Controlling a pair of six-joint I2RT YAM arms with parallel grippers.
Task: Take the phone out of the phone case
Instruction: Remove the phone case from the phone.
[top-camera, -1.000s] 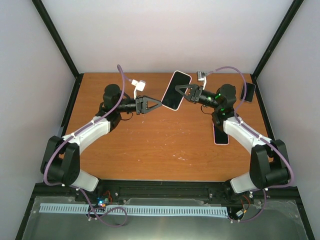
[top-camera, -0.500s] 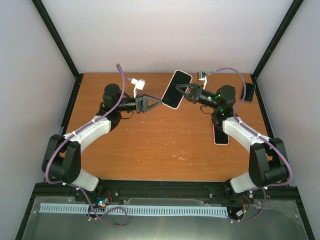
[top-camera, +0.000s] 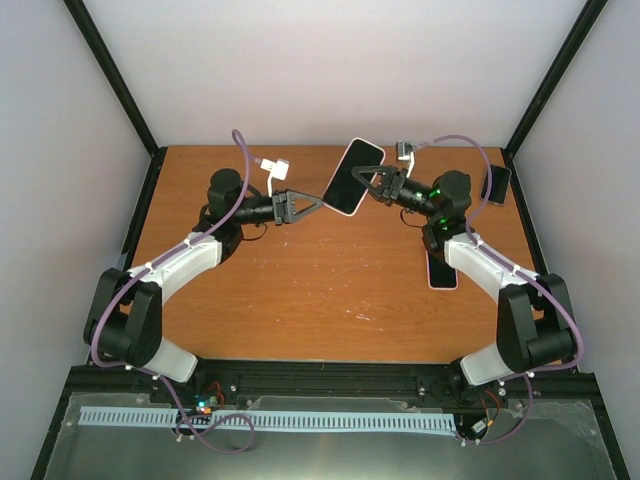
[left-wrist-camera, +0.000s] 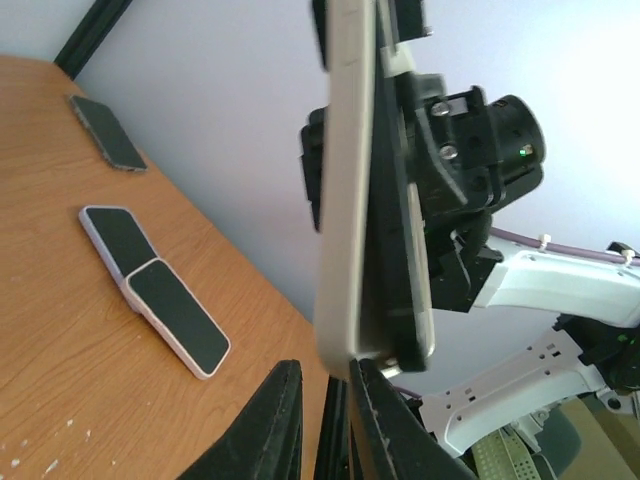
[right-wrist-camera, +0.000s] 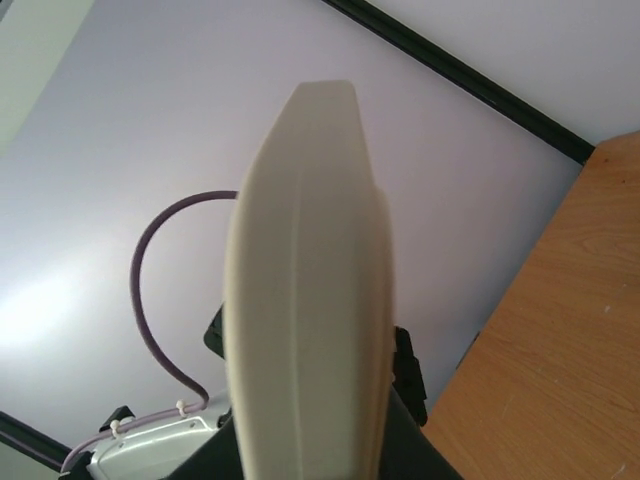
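The right gripper (top-camera: 373, 184) holds the cased phone (top-camera: 352, 178) raised above the table (top-camera: 300, 290), near the middle of the far edge, its jaws clamped on the phone's right side. In the right wrist view only the case's cream edge (right-wrist-camera: 310, 300) shows. The left gripper (top-camera: 318, 205) points at the phone's lower corner. Its fingers (left-wrist-camera: 283, 420) stand narrowly apart just below the case, with nothing between them; whether one touches the case is hard to tell. Two overlapping phones (top-camera: 440, 265) lie by the right edge, and a dark phone (top-camera: 495, 183) lies at the far right corner.
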